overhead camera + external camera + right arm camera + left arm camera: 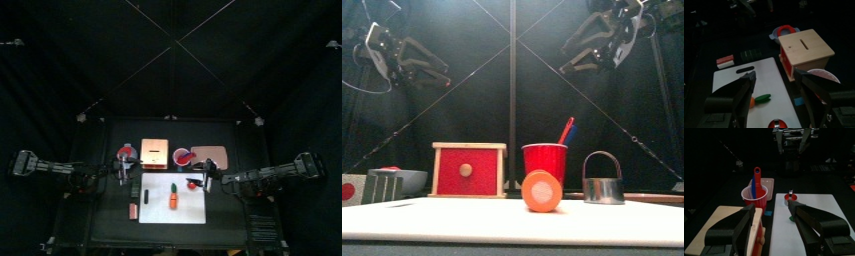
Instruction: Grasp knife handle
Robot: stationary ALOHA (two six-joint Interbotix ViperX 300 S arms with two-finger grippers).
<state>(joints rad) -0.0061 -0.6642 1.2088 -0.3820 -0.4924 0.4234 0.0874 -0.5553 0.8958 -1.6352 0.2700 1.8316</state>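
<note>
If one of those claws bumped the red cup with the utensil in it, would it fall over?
Probably easily. The red cup looks like a thin party cup, tall and tapering toward its base, so likely light. The blue-and-red utensil leans against its rim, putting weight high and off-centre. Squeezed hard, it would likely buckle.

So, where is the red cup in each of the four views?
Top view: the red cup stands mid-table, behind the white board.
Front view: the cup is at the centre, on the board's far side.
Left wrist view: the cup is beyond the pincer, beside the board.
Right wrist view: apparently only its rim shows, next to the wooden box.
Shared landmark: the white board.
</note>
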